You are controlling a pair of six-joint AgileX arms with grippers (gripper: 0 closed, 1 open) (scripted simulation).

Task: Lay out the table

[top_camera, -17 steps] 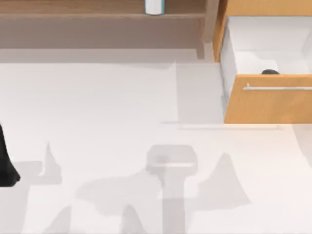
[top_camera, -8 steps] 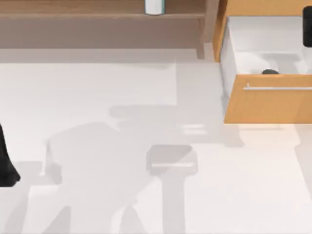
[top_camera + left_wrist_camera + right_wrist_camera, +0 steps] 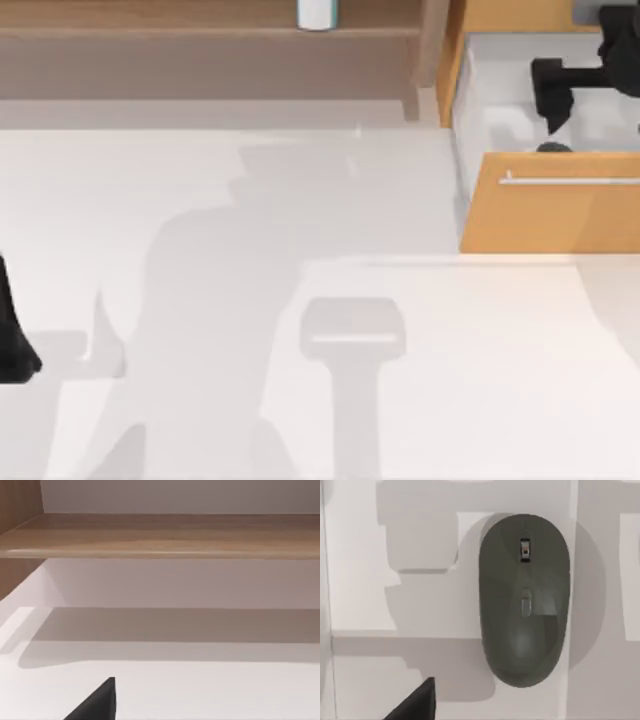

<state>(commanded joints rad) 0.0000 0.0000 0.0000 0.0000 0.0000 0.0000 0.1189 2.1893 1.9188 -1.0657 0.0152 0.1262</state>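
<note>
The off-white table (image 3: 200, 200) spreads across most of the top view. At its back right stands an orange drawer unit (image 3: 550, 215) with its drawer pulled out, showing a white inside (image 3: 500, 110). My right gripper (image 3: 556, 95) hangs over that drawer. Just behind the drawer front peeks a dark mouse (image 3: 553, 148). In the right wrist view the mouse (image 3: 524, 600) lies flat on the white drawer floor, straight below the camera, with nothing touching it. My left arm (image 3: 14, 350) is parked at the table's left edge.
A brown wooden shelf (image 3: 200, 30) runs along the back, with a white cylinder (image 3: 317, 12) on it; the left wrist view looks at the shelf (image 3: 160, 535). The drawer's silver bar handle (image 3: 570, 181) faces forward. Broad arm shadows lie on the table.
My right arm has come in from the right edge and moved left over the open drawer. Its shadow has swept across the table. The left arm has stayed still.
</note>
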